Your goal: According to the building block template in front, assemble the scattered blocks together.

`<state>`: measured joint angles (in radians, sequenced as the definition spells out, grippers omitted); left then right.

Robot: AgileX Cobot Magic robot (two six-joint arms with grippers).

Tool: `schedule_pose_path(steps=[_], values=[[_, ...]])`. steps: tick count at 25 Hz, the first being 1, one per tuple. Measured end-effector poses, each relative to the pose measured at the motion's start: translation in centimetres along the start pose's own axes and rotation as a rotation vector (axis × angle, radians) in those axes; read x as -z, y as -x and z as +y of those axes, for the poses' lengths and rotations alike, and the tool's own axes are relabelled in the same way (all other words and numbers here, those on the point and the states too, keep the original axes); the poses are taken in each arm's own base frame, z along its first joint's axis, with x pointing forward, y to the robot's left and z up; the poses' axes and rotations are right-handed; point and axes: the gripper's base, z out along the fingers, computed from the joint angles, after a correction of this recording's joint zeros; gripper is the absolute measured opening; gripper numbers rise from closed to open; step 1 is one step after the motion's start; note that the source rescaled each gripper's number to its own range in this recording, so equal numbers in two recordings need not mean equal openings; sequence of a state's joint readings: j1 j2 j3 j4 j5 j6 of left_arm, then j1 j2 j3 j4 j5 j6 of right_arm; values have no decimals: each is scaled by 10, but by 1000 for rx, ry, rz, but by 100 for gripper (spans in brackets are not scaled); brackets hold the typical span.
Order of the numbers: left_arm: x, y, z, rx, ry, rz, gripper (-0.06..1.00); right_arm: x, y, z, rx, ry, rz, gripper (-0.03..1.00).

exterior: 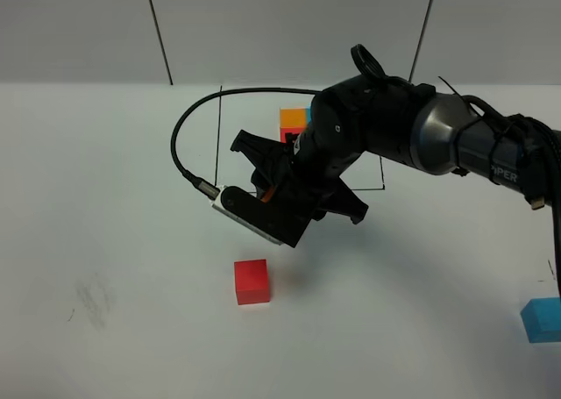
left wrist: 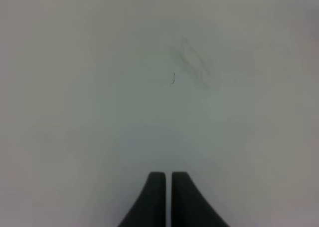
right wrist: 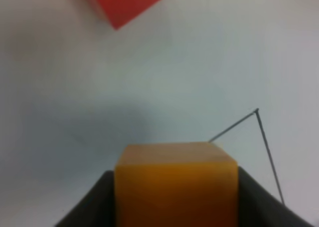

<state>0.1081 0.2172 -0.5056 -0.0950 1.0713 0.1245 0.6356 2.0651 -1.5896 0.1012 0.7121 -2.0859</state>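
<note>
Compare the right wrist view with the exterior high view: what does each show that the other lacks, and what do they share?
Right wrist only: a small orange matte cube clamped in the right gripper, seen clearly up close. Exterior high only: the light blue matte cube at that view's right edge, and the black-framed template of orange, blue and red cubes, partly hidden behind the arm. Both: the loose red matte cube on the white table, and part of the template's thin black frame line.
</note>
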Motion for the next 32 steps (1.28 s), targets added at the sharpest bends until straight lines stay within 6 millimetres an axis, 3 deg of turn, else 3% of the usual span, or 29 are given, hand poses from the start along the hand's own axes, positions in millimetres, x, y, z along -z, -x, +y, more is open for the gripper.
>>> schedule_pose_path(steps=[8,17,25,32], values=[[0,0,0,0,0,0,0,21,0,-30,72,-7,21,54],[0,0,0,0,0,0,0,-10,16,-41,121,105,-44,54],[0,0,0,0,0,0,0,-38,28,-35,140,165,-78,54],[0,0,0,0,0,0,0,-46,28,-26,162,244,-82,54]])
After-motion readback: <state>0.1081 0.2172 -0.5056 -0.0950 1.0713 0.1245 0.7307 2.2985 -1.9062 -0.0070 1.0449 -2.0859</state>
